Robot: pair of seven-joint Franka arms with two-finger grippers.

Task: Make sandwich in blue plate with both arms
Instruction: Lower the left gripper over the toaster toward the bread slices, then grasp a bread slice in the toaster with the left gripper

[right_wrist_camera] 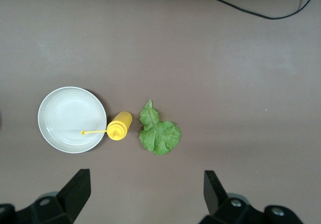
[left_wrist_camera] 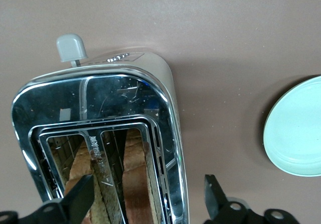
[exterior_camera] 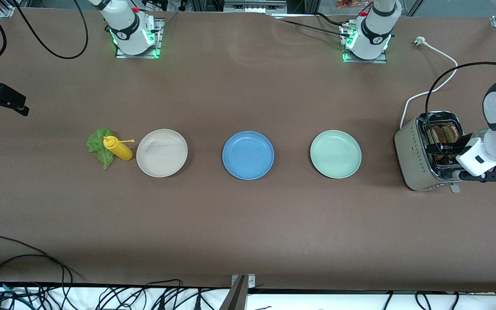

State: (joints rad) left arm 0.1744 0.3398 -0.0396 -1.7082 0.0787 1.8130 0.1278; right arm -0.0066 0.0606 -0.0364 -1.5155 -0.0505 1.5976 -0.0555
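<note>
Front view: toaster point(exterior_camera: 420, 155) holds toast slices point(exterior_camera: 444, 133); blue plate point(exterior_camera: 248, 155) bare.

**Left gripper over the toaster**

The left gripper point(exterior_camera: 439, 150) hung just over the toaster point(exterior_camera: 420, 159), above its slots, where brown toast point(exterior_camera: 446, 132) showed. The green plate point(exterior_camera: 336, 154) lay nearest that hand, the blue plate point(exterior_camera: 248, 155) farther off, then the white plate point(exterior_camera: 162, 153). Farthest from it were the yellow bottle point(exterior_camera: 118, 148) and lettuce leaf point(exterior_camera: 97, 144), touching each other.
</note>
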